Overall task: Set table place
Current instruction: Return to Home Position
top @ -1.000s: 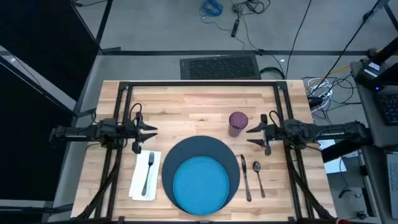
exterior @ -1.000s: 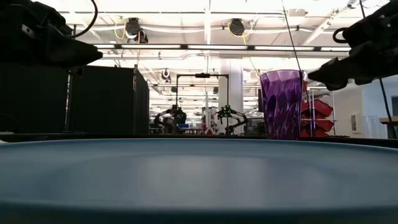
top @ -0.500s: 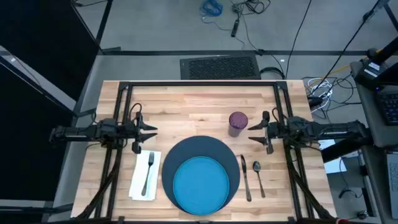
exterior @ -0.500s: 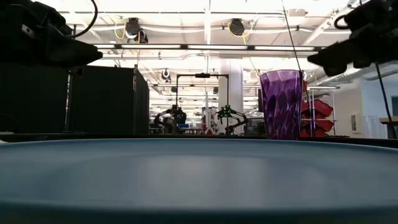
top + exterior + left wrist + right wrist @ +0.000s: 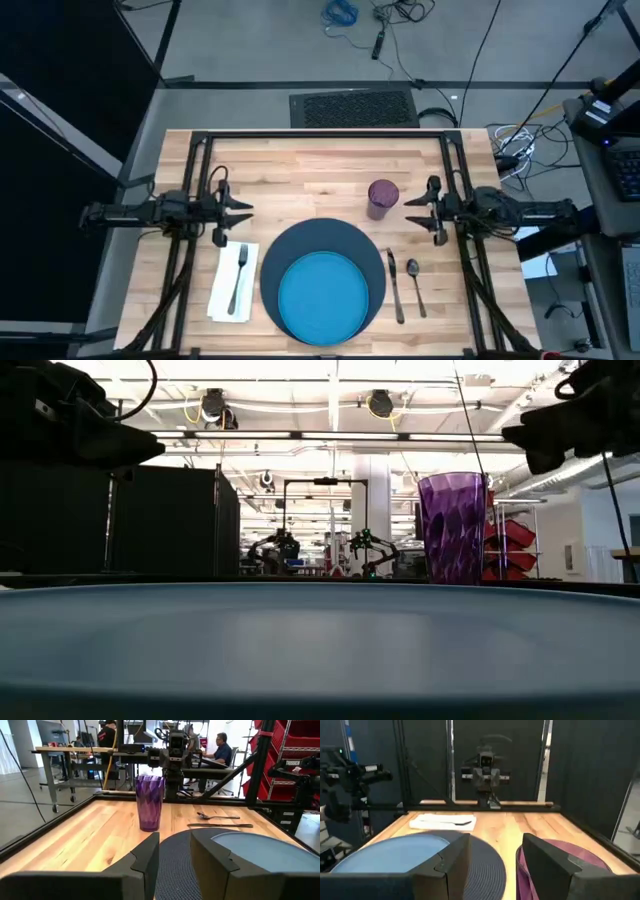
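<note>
Fork on napkin in high view, unseen in low view.

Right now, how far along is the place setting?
Done: plate on mat, fork on napkin, knife and spoon beside the mat, cup upright just off its rim. In hand: nothing; left gripper and right gripper both hang open and empty. Left: no item looks unplaced, likely just parking the arms.

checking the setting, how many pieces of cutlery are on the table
3: the fork on the napkin left of the mat; the knife and spoon side by side right of it. None looks hidden.
</note>
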`<state>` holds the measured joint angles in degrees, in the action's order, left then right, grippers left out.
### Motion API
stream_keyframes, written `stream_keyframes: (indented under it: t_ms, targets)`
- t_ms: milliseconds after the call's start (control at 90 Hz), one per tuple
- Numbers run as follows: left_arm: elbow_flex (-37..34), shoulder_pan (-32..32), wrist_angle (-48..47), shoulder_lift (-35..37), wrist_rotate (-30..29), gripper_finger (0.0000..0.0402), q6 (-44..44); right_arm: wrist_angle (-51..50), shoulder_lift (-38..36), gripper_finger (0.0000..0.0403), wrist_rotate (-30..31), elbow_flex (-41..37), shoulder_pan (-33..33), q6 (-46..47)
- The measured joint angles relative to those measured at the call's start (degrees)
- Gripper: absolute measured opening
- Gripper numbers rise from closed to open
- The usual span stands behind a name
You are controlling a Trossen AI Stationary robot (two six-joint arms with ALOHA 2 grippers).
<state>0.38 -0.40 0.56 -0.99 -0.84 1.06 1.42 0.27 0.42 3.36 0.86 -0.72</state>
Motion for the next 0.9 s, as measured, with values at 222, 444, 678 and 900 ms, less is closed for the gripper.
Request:
stream_keyframes:
  t_ms: [222,444,678,900]
  targets:
    - [0.0,0.0,0.0,0.0,0.0,0.0094,0.0,0.3,-0.1,0.0169,0.0,-0.4,0.0,-0.5]
    - [0.0,0.0,0.0,0.0,0.0,0.0094,0.0,1.0,-0.1,0.0169,1.7,-0.4,0.0,0.6]
    - [0.0,0.0,0.0,0.0,0.0,0.0094,0.0,4.3,-0.1,0.0169,2.7,-0.4,0.0,2.3]
    - [0.0,0.0,0.0,0.0,0.0,0.0094,0.0,4.0,-0.1,0.0169,2.6,-0.4,0.0,1.7]
